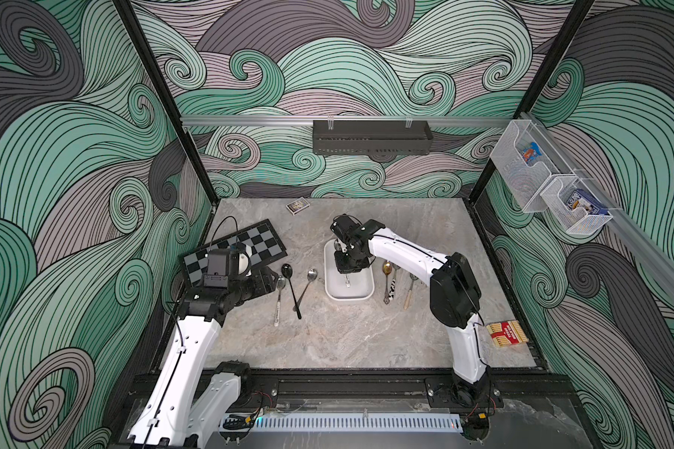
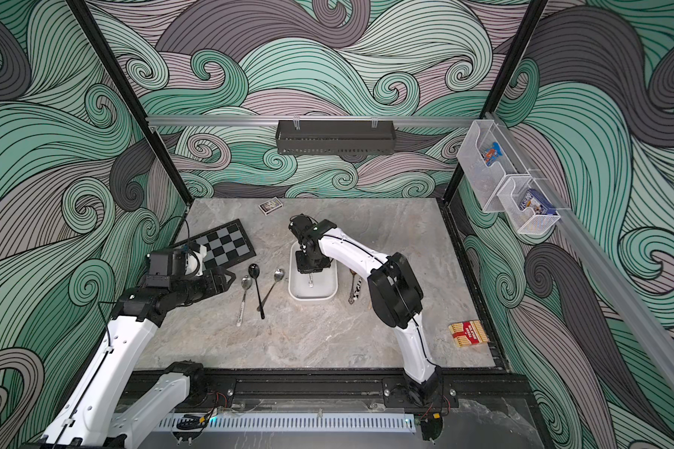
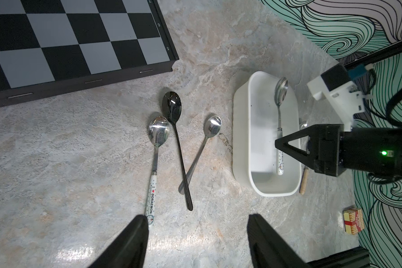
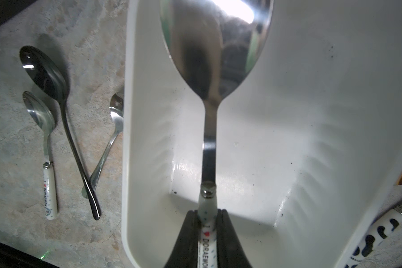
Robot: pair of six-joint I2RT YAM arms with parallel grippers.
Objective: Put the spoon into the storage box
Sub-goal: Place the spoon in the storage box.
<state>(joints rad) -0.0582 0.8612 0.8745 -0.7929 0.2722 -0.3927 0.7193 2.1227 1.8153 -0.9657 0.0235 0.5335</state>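
Now your right claw (image 4: pixel 207 220) pinches the Doraemon spoon (image 4: pixel 215 58) by its handle inside the storage box (image 4: pixel 323 104); your left claw (image 3: pixel 197 222) gapes empty.

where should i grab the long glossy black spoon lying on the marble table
Take the long glossy black spoon mid-handle, from straight above, jaws across the thin shaft. It lies flat; its handle end crosses the plain steel spoon, and its bowl sits close beside the white-handled spoon. Mid-handle has bare table on both sides. The open left gripper hangs nearby.
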